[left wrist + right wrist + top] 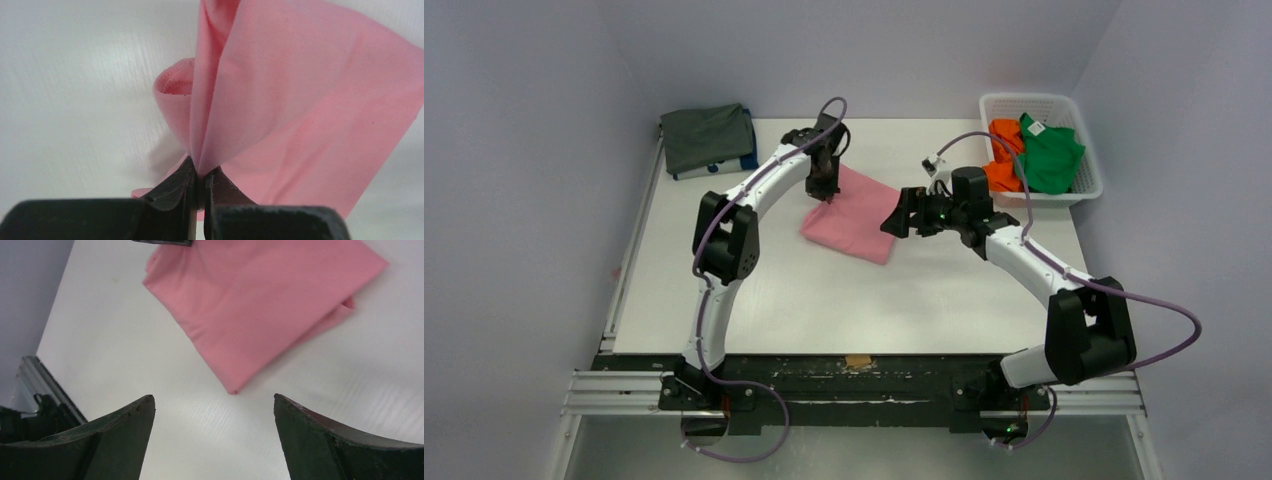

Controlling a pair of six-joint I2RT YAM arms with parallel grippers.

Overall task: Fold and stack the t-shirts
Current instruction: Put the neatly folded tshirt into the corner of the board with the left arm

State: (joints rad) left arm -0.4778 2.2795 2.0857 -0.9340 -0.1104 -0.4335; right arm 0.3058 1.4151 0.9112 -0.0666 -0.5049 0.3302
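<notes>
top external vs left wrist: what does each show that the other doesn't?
Top external only: the grey shirt folded over a blue shirt at the far left corner, the basket holding the orange shirt and green shirt, and the right pincer by the pink shirt.
Left wrist only: the left pincer shut on a bunched fold of that shirt, a stitched hem curling beside it.
Both: the pink shirt and the white table.
</notes>
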